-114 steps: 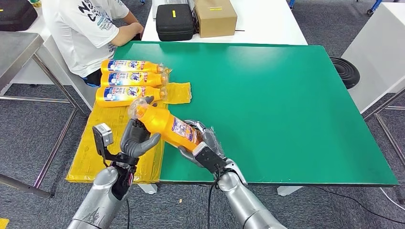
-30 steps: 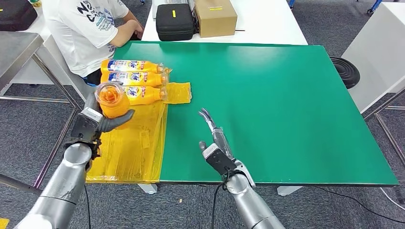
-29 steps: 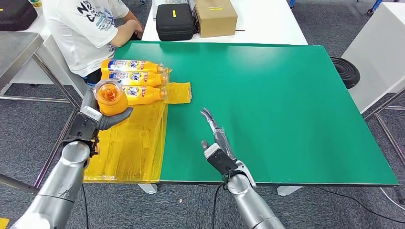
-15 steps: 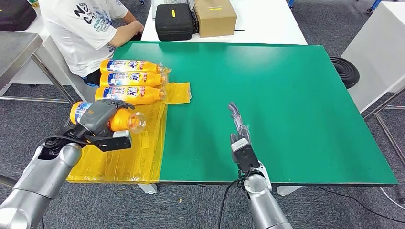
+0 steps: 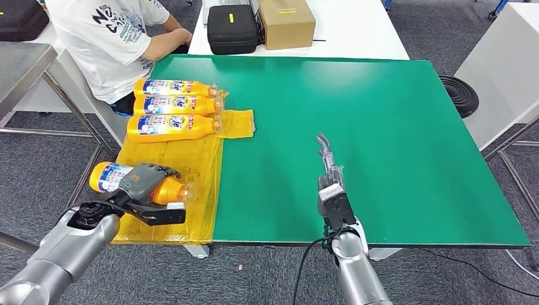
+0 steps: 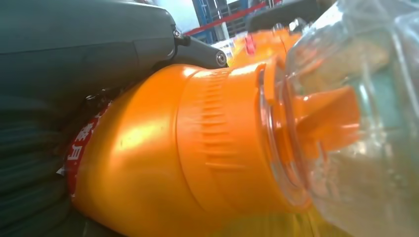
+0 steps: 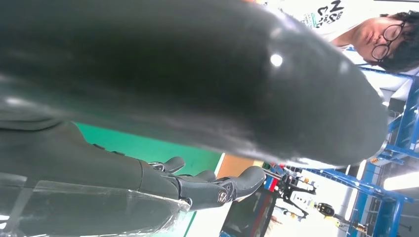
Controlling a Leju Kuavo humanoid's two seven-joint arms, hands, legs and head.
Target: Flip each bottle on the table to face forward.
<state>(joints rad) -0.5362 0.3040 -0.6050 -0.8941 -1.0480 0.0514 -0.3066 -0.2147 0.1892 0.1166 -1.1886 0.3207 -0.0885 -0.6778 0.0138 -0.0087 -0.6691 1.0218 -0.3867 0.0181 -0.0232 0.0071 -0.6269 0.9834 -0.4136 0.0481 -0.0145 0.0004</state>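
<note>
My left hand [image 5: 143,183] grips an orange bottle [image 5: 108,177] with a blue and white label. The bottle lies sideways low over the yellow plastic sheet [image 5: 184,159] at the table's near left corner, its clear cap toward the green table. The left wrist view shows the bottle's orange neck [image 6: 217,143] and clear cap [image 6: 360,113] up close. Three more orange bottles [image 5: 173,106] lie side by side at the sheet's far end, labels up. My right hand [image 5: 329,166] hovers over the green table [image 5: 394,114] with fingers straight and holds nothing.
A person in a white T-shirt [image 5: 117,38] sits at the far left corner. A black case [image 5: 231,28] and a cardboard box [image 5: 286,22] stand on the white table beyond. A round black stool [image 5: 460,95] stands to the right.
My left hand took the bottle from my right hand, turned it from upright to lying sideways, and lowered it toward the sheet's near end. My right hand let go and moved right over the table.
</note>
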